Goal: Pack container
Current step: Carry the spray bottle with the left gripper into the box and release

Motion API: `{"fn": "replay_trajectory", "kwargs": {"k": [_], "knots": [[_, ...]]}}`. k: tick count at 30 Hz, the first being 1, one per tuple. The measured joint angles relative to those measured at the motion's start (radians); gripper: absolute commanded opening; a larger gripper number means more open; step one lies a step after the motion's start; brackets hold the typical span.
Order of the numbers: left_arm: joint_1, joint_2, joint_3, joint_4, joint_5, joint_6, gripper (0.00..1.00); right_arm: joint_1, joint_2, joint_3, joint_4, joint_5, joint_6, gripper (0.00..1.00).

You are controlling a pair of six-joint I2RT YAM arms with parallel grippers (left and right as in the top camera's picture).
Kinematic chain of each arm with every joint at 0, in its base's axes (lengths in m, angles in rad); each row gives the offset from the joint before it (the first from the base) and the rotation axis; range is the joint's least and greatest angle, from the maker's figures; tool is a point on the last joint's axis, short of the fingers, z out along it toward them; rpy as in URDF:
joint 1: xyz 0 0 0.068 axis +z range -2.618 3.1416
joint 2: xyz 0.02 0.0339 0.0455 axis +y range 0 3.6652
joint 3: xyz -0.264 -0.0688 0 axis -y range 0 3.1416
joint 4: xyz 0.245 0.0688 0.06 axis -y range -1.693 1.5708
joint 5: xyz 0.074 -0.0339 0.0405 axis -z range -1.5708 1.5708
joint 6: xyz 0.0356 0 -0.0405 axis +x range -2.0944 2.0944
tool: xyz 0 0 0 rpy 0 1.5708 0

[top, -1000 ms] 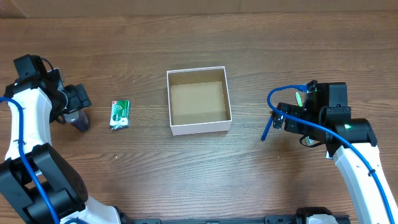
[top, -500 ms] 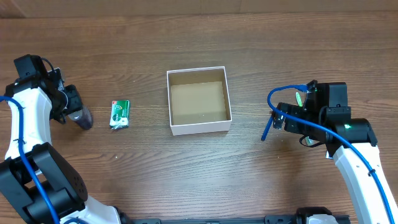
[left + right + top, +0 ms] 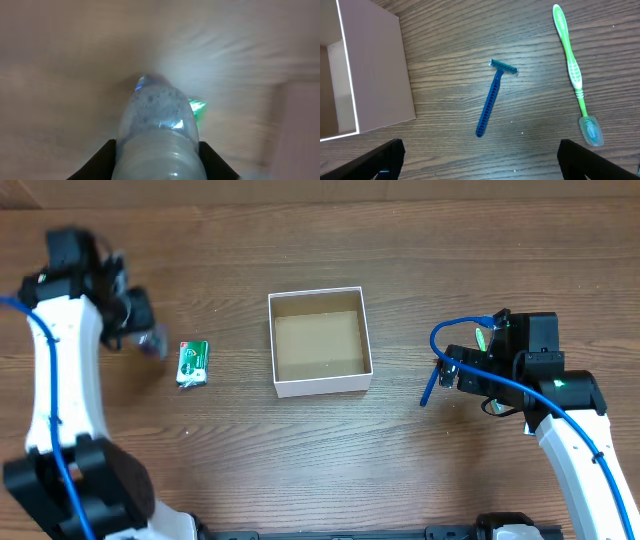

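One bottle [image 3: 157, 125] clamped in left tool [image 3: 143, 337]; container [image 3: 322, 386] lies to its right, green packet [image 3: 192, 364] between them on the tabletop [image 3: 240, 440]; right tool [image 3: 481, 159] wide open, empty.

I see the table [image 3: 320, 450] as brown wood with a fine grain and only a dull sheen. The container [image 3: 320, 388] looks like matt cardboard, white outside and plain brown inside. The razor [image 3: 492, 100] and the toothbrush [image 3: 571, 65] look like smooth plastic. The packet [image 3: 192, 364] is glossy. The bottle [image 3: 157, 130] seems to be clear plastic (this view is much blurred).
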Motion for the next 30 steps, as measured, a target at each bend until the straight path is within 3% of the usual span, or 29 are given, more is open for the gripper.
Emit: {"fn": "replay_trajectory", "kwargs": {"k": [6,13,21,30], "knots": [[-0.276,-0.096,0.242,-0.039,-0.001,-0.071,0.04,0.000,0.000,0.000,-0.006,0.000,0.000,1.00],[-0.560,-0.060,0.262,0.000,-0.010,-0.229,0.04,0.000,0.000,0.000,-0.011,0.000,0.000,1.00],[-0.692,0.158,0.262,0.039,-0.021,-0.361,0.04,0.000,0.000,0.000,-0.011,0.000,0.000,1.00],[-0.727,0.383,0.260,0.159,-0.025,-0.404,0.04,0.000,0.000,0.000,-0.011,0.000,0.000,1.00]]}}
